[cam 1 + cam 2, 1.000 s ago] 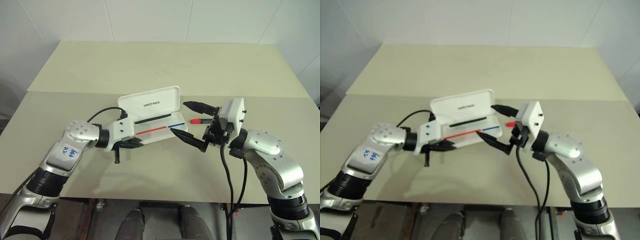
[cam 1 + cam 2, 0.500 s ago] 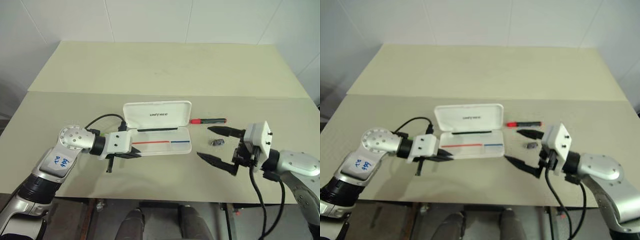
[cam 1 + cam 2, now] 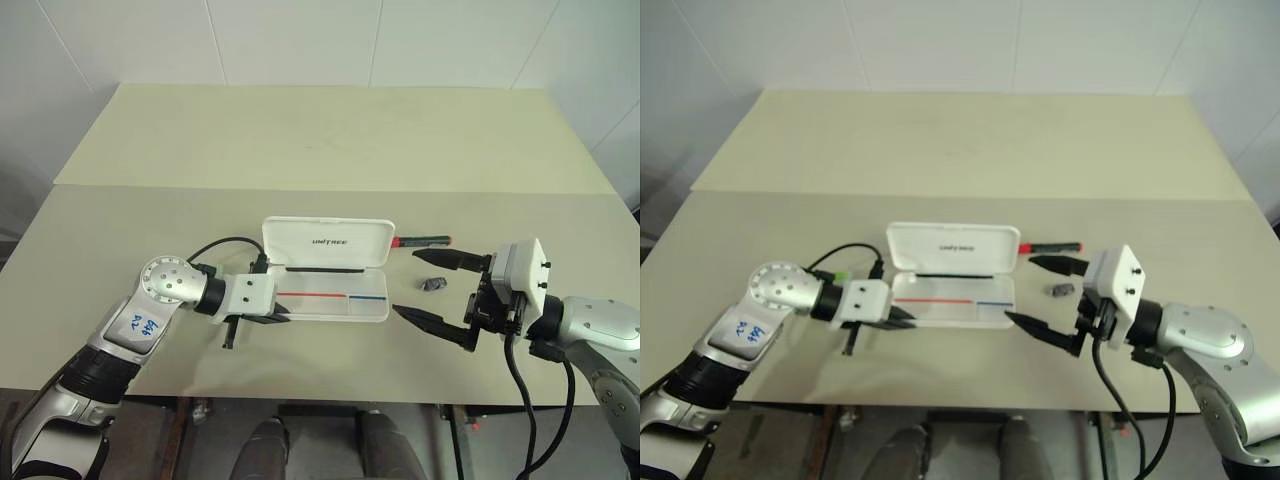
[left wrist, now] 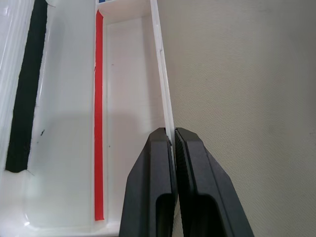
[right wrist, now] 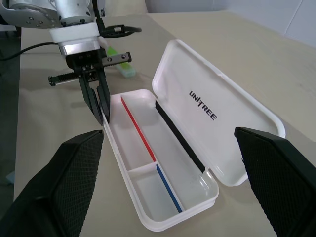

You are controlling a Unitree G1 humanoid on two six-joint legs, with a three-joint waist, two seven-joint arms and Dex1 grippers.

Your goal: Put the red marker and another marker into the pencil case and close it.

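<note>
Swung back toward the desk's right edge, the right pincer (image 3: 440, 297) now gapes wide and empty, while the left pincer (image 4: 173, 143) stays pinched on the pencil case's (image 3: 330, 300) front wall. The red marker (image 3: 420, 241) lies behind the case, so nothing is loaded yet.

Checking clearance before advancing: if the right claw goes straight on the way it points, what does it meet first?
Probably the pencil case: the open right claw points at its near end, with bare table between.

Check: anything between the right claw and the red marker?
No, a small dark grey object lies on the table between the right claw's two fingers, seen in both eye views.
</note>
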